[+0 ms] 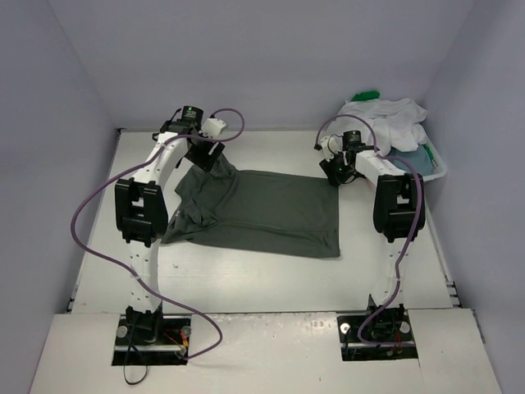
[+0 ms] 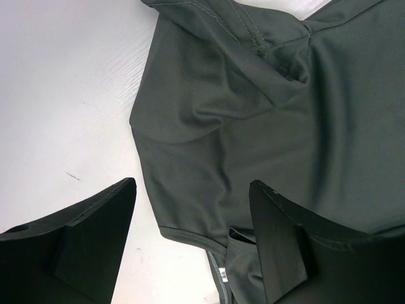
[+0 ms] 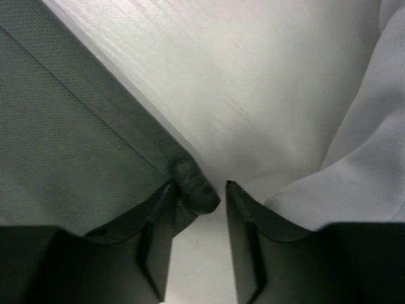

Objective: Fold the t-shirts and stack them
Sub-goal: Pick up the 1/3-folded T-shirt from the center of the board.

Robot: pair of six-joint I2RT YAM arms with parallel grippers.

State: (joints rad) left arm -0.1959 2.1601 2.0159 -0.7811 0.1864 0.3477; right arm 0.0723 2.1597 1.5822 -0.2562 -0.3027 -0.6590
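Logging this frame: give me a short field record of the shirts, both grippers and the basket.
laid out: dark grey t-shirt, spread flat, left side bunched
left gripper: open, over the bunched side, holding nothing
right gripper: open, the shirt's far right corner between its fingers
basket: far right, white t-shirt heaped on top, green t-shirt behind
folded stack: none in view

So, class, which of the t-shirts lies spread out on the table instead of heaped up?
The dark grey t-shirt, spread between the arms; the white t-shirt and green t-shirt sit bunched on the basket.
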